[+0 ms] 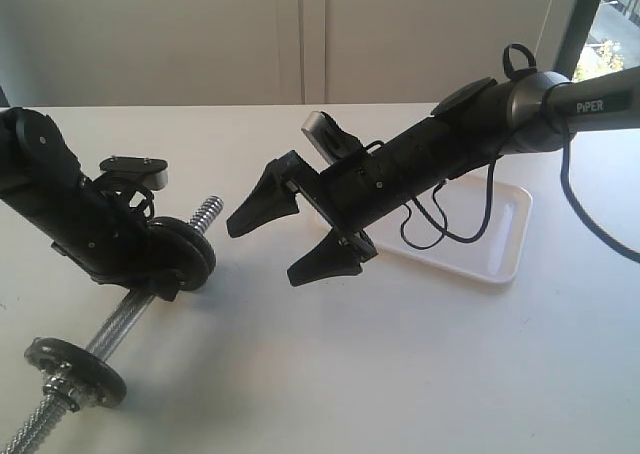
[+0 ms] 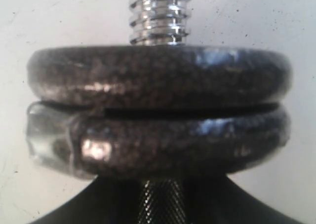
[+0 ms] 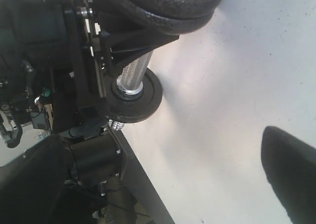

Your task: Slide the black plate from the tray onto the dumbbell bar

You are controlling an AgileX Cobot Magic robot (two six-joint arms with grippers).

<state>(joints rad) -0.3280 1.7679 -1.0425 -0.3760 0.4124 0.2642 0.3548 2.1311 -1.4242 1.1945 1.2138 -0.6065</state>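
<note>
Far left: grey-black disc (image 1: 75, 369) low on the slanting dumbbell bar (image 1: 115, 324), near its lower threaded end. Just right of that: left end effector (image 1: 158, 284) clamped on the bar's knurled middle. Directly above the grip: two discs stacked face to face on the bar, a scuffed disc (image 2: 163, 147) nearer the clamp and the black plate (image 2: 158, 73) on the outer side, with bare thread beyond it. Mid-scene: right end effector (image 1: 262, 254) spread wide, gripping nothing, above the white tabletop (image 1: 400, 374), near the stacked discs but apart from them. Far right: white tray (image 1: 500, 244) flat on the tabletop, partly behind the right arm, well apart from the black plate.
</note>
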